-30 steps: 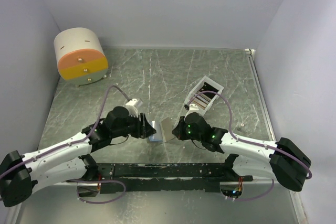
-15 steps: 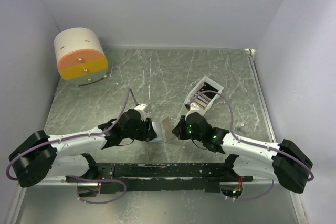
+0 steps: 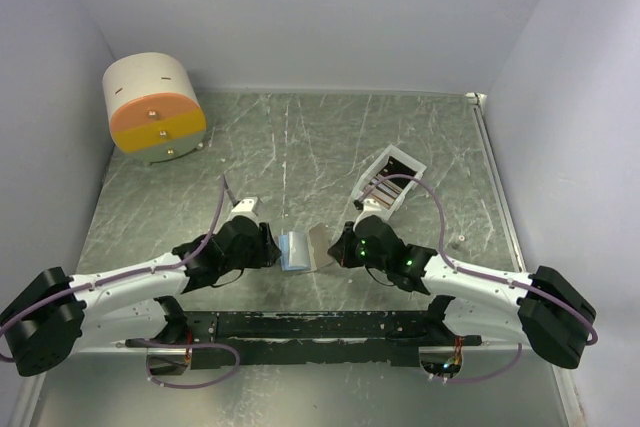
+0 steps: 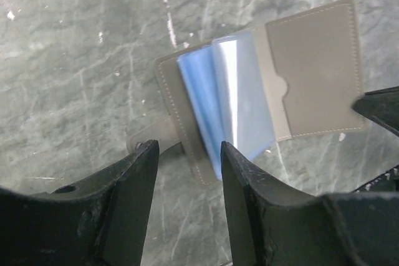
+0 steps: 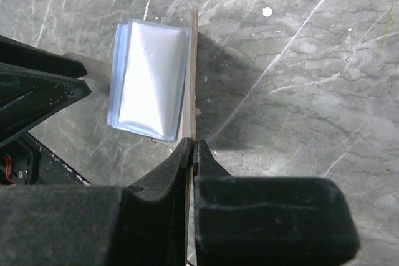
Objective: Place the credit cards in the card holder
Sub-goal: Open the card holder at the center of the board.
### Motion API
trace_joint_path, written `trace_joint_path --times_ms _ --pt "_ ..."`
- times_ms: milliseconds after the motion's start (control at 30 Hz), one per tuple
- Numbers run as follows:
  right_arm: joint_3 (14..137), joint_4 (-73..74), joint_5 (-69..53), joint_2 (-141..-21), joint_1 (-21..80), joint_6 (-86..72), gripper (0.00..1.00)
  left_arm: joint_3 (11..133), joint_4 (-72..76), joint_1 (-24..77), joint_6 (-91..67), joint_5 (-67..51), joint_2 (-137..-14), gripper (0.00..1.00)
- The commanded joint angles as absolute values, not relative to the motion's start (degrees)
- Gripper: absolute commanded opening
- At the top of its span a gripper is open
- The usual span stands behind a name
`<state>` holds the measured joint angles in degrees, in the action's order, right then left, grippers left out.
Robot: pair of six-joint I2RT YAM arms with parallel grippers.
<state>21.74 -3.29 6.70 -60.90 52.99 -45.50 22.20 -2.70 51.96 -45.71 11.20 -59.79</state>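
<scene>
Top external view: left claw [image 3: 275, 246] has retreated from the card holder [image 3: 298, 250].

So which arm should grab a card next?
Probably the left: its jaws are open beside the card holder, while the right jaws are shut on the holder's cover, holding it open.

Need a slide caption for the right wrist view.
Right pincer pinching the open card holder by its upright taupe flap.
</scene>
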Motion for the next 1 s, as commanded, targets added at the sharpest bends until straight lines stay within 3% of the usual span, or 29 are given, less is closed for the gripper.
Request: trace_joint_path --times_ms 0,233,467,967 --pt "20.2 -4.6 7.3 -61.3 53.1 -46.2 0.0 21.7 -4.3 52.2 -47.5 14.8 -61.5 0.56" --pt "18.5 -5.3 8.0 -61.1 53.1 -46.8 0.0 21.9 -4.0 52.2 -49.7 14.8 -64.2 0.63" --pt "16.7 -5.8 8.2 -60.5 53.1 -47.5 0.0 16.2 6.1 51.5 -52.7 8.3 -59.2 0.69" --pt "16.4 -5.6 8.1 -59.8 53.1 -47.8 0.0 10.8 18.9 50.3 -52.4 2.7 -55.8 0.73"
